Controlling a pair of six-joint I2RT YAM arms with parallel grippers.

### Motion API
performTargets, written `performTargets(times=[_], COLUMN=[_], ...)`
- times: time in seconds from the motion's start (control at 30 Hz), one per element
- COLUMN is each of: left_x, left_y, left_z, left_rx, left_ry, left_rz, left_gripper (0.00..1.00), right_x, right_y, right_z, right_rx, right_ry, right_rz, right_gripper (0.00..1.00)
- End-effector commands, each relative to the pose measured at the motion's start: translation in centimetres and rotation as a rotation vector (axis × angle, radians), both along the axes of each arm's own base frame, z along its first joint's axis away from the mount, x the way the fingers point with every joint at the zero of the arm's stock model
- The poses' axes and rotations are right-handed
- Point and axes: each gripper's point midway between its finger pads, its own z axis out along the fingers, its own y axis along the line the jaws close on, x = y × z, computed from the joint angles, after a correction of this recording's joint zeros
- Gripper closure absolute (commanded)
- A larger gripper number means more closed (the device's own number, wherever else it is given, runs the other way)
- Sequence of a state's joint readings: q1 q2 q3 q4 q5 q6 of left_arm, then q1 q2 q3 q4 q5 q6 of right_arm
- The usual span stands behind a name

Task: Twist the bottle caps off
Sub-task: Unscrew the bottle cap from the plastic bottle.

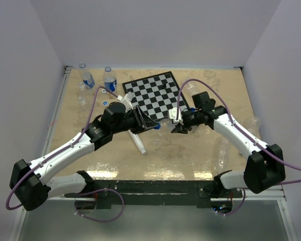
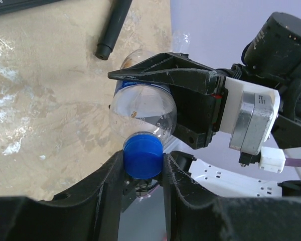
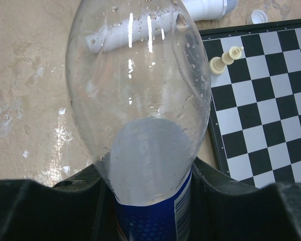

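Standing bottles [image 1: 109, 79]: upper left of the top view; you have two upright, side by side, blue labels.
Loose caps [image 1: 105, 103]: just below those bottles on the counter [image 1: 165, 155]; one blue, one pale.
Left fingers [image 2: 108, 186]: pinching the blue cap [image 2: 143, 156] from both sides; your left wrist view shows it at bottom centre, wedged between the two pads.
Blue cap: seated on the neck of the held bottle [image 2: 143, 108]; not off.
White stick [image 1: 138, 142]: lying on the counter in the lower middle of the top view, apart from both arms.
Held bottle: clear, blue label, carried between the two arms at the centre of the top view, just below the chessboard [image 1: 153, 93]; neck towards your left arm.
Pale chess piece [image 3: 224, 59]: on the board, upper right of the right wrist view.
Right fingers [image 3: 231, 201]: closed around the bottle's labelled body, one either side, at the bottom of the right wrist view.
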State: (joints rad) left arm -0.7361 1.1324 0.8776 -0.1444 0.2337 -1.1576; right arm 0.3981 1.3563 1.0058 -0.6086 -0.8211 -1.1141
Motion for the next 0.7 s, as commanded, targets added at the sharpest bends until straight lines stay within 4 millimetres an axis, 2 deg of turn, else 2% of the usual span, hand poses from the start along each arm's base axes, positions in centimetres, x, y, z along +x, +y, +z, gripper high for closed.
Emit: performTargets(times=[0.0,0.23,0.4,0.5,0.67], left_x=[1.2,1.7,1.7,1.5,1.7], left_y=[-0.3,0.0,0.5,1.2,3.7], left_z=[2.3,1.8,2.8,3.8,4.8], left_rx=[-0.08,-0.073,-0.058,-0.043,0.092], left_ry=[0.046,0.025,-0.083,-0.182,-0.454], left_rz=[0.075,0.091,0.063,0.037,-0.009], left_gripper=[1.0,0.98,0.44,0.21,0.07], right_x=[0.1,0.2,0.2,0.3,0.3], right_y=[0.8,0.7,0.7,0.7,0.7], right_z=[0.5,0.0,-0.1,-0.3,-0.2], right_rx=[0.033,0.024,0.022,0.018,0.019], right_ry=[-0.014,-0.006,-0.002,-0.002,-0.004], right_rz=[0.024,0.018,0.016,0.015,0.016], right_gripper=[0.98,0.98,0.98,0.98,0.98])
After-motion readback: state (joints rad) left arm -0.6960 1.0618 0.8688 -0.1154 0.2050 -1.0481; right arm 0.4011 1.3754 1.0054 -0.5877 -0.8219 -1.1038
